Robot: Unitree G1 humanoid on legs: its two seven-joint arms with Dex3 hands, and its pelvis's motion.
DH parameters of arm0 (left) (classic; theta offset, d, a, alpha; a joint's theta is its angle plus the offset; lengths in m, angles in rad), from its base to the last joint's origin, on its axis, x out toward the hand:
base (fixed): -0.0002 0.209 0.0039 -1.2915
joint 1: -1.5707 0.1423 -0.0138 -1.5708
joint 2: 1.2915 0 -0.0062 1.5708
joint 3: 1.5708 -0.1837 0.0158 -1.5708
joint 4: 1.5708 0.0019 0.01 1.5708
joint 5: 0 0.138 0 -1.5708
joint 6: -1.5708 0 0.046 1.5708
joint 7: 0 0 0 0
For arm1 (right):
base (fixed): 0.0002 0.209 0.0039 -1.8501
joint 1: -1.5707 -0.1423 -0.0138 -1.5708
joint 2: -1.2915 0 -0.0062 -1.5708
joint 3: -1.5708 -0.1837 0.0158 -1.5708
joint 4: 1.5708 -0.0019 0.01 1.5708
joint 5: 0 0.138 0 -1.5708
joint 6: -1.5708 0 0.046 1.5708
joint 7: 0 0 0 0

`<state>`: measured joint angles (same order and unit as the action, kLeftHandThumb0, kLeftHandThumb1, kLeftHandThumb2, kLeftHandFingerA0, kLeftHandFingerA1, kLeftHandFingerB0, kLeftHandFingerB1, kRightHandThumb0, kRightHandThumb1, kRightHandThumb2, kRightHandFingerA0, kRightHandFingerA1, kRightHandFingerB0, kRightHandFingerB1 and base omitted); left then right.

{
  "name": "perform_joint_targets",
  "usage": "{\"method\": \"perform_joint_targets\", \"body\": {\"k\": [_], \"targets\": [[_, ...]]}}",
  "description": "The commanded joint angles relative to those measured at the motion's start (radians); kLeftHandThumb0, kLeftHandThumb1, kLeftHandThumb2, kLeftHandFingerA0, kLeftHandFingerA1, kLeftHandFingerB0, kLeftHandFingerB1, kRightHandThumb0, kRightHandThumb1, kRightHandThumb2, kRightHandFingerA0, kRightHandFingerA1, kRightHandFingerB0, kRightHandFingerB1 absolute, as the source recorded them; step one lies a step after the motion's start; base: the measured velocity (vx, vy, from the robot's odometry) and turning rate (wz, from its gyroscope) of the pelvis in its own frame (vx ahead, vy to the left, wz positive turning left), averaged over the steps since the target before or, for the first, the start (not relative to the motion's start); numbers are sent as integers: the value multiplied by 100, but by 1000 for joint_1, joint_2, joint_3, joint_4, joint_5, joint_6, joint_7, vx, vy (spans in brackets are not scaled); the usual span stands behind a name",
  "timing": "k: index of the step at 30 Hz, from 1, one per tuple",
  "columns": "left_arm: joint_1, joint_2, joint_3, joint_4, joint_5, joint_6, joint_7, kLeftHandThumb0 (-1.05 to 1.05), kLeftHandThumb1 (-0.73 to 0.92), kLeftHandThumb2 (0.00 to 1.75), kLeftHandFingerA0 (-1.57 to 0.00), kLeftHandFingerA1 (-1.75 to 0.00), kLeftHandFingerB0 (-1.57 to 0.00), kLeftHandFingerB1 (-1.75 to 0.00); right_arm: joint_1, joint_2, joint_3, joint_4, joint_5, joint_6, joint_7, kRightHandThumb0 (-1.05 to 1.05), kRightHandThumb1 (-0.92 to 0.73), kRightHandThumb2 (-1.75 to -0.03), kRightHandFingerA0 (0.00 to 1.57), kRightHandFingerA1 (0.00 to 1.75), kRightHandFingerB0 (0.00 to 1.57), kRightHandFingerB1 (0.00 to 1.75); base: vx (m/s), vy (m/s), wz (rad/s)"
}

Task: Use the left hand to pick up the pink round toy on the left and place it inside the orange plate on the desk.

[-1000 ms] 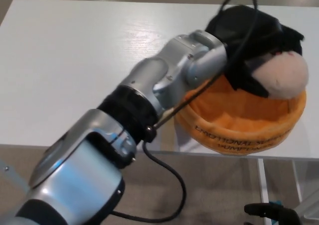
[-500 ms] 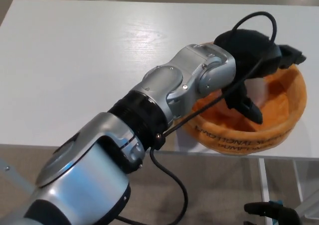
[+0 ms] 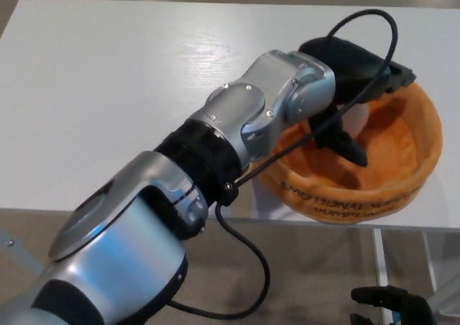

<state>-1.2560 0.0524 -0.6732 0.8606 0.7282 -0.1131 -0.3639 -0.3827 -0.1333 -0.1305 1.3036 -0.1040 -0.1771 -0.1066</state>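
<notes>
My left arm reaches across the white desk (image 3: 108,88) to the orange plate (image 3: 402,167) at the right edge. My black left hand (image 3: 356,80) is over the plate, its thumb and fingers spread open, letting go of the pink round toy (image 3: 358,116). Only a small pale patch of the toy shows between them; the rest is hidden by the hand. I cannot tell whether the toy touches the plate's bottom. My right hand (image 3: 392,309) hangs low below the desk edge at the bottom right, holding nothing, fingers apart.
A black cable (image 3: 244,246) loops from the left forearm over the wrist and down past the desk's front edge. The plate sits close to the desk's front right corner. Brown floor lies below the desk.
The left hand has opened, and the pink toy has gone from above the plate's right rim down into the plate, further left. The right hand has hardly moved.
</notes>
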Motion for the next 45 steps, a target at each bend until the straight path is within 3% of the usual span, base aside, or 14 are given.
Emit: {"method": "perform_joint_targets", "body": {"k": [1,8,11,12,16,20,21,24,27,31,36,37,43,45], "targets": [[-28,38,33,-59,-9,-11,-20,-105,73,63,0,0,0,-2,8,4,-1,6,11,10,12,-14,-57,-56,61,96,58,79,0,0,0],[-42,132,177,-352,-111,24,-174,-103,69,62,0,0,0,-2,2,4,2,6,7,9,8,-15,-57,-56,63,100,60,80,0,0,0],[-15,224,294,-572,-221,23,-256,-101,57,100,0,0,0,-2,-2,0,4,5,6,13,6,-16,-57,-55,65,100,60,80,0,0,0],[-6,238,309,-607,-233,30,-270,-103,69,65,0,0,0,-1,-2,-1,3,5,7,12,8,-15,-57,-55,63,99,60,81,0,0,0],[28,266,338,-694,-248,46,-291,-105,67,61,0,0,0,-5,-1,-3,6,5,4,13,9,-17,-57,-56,62,97,60,80,0,0,0],[166,379,459,-943,-358,53,-349,-88,45,61,0,0,0,-10,11,-9,3,4,10,9,20,-15,-57,-56,59,93,58,80,0,0,0],[252,402,536,-1021,-445,36,-343,-25,23,57,0,-4,-2,-18,15,-10,7,4,5,7,16,-15,-57,-56,62,97,59,79,0,0,0],[364,420,620,-1128,-542,44,-348,-7,49,54,0,-5,-9,-27,20,-13,9,4,2,5,15,-15,-57,-56,63,97,59,79,0,0,0],[500,445,710,-1257,-635,19,-352,-7,46,70,0,-10,-7,-36,19,-16,13,4,-1,2,13,-15,-57,-56,65,100,61,81,0,0,0],[621,460,797,-1384,-748,34,-375,-7,51,55,0,-25,-15,-35,18,-16,11,4,1,2,11,-13,-58,-56,63,97,59,79,0,0,0],[905,540,1072,-1539,-1134,88,-551,-7,39,87,-5,-47,-18,-51,9,-20,11,5,1,6,13,-15,-57,-56,62,96,60,80,0,0,0],[931,556,1097,-1541,-1166,95,-578,-11,56,56,-18,-28,-28,-31,7,-21,12,4,0,7,13,-15,-58,-56,63,98,59,79,0,0,0],[1138,584,1207,-1495,-1370,143,-758,2,58,57,-16,-31,-36,-33,7,-26,10,3,1,9,15,-13,-57,-56,61,93,59,79,0,0,0],[1267,576,1220,-1455,-1332,121,-828,-1,42,90,-10,-49,-32,-55,3,-27,9,3,3,11,15,-15,-58,-56,64,99,59,79,0,0,0]]}}
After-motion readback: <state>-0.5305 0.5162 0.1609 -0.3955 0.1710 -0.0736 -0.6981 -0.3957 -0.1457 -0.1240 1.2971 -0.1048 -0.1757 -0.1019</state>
